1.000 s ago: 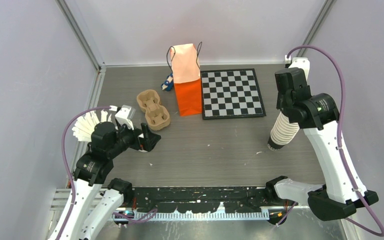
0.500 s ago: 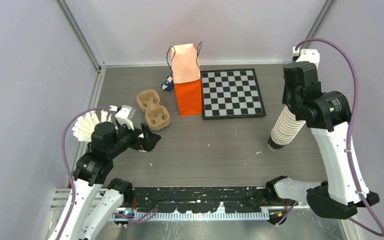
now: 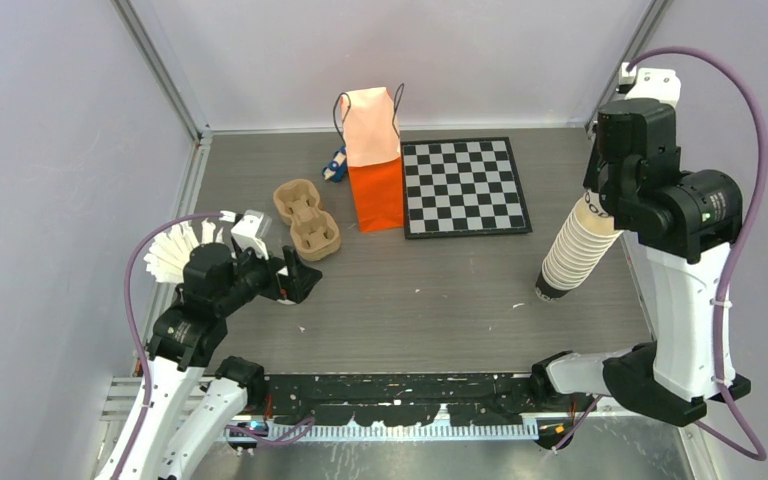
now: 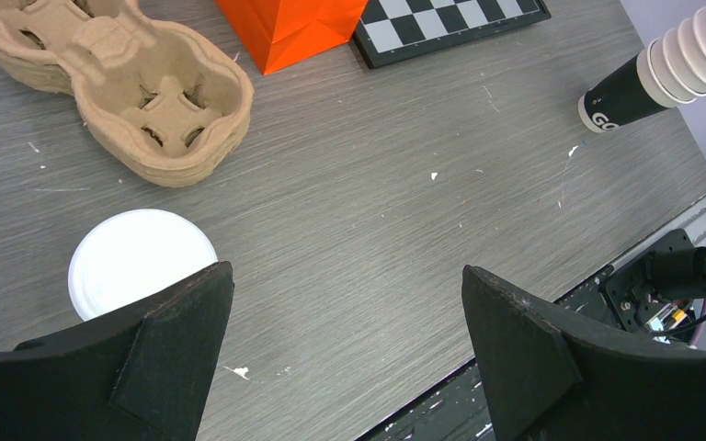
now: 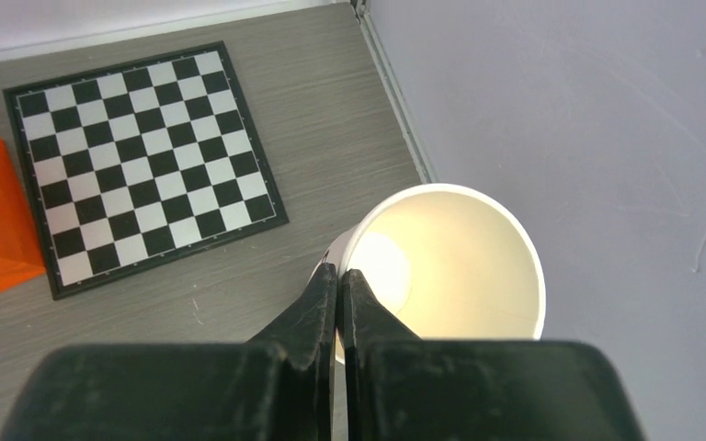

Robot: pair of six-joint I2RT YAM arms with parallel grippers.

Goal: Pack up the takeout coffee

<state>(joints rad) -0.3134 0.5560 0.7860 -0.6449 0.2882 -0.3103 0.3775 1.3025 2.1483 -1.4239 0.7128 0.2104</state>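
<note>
Right jaws pinch top cup (image 5: 450, 266) by rim; cup stack (image 3: 563, 262) leans. Risk: nested cups cling, stack drags up, topples across table (image 3: 430, 300). Left jaws spread, well apart, cannot brace.

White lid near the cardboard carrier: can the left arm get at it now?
Likely yes. The left gripper is open close by the lid, which lies flat on the table with nothing on it; the cardboard carrier sits apart from it.
</note>
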